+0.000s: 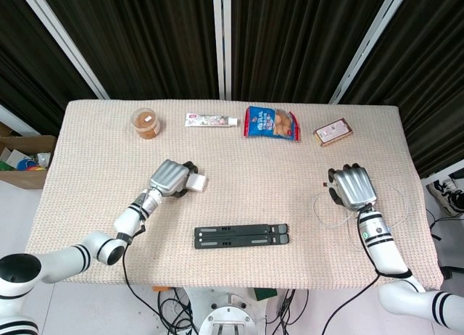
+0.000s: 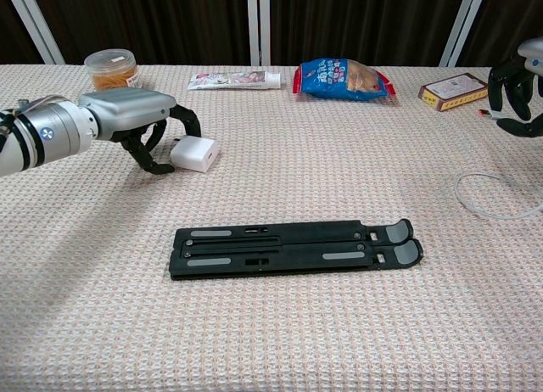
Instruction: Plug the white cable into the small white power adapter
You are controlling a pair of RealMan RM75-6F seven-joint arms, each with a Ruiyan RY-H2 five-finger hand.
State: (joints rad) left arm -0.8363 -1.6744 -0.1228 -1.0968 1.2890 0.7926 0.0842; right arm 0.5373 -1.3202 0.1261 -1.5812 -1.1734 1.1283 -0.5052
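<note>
The small white power adapter [image 1: 196, 182] [image 2: 194, 153] lies on the cloth at the left. My left hand [image 1: 171, 178] [image 2: 127, 120] is right beside it. Its dark fingers [image 2: 185, 119] bend over the adapter's top and left side, and the adapter rests on the table. At the right edge my right hand [image 1: 353, 186] [image 2: 519, 95] pinches the plug end [image 2: 484, 112] of the white cable. The cable [image 1: 317, 207] [image 2: 475, 207] loops on the cloth below that hand.
A black folded stand [image 1: 241, 236] [image 2: 293, 247] lies in the middle front. Along the back stand a small jar [image 1: 146, 122], a toothpaste tube [image 1: 211, 120], a blue snack bag [image 1: 271, 123] and a small box [image 1: 333, 132].
</note>
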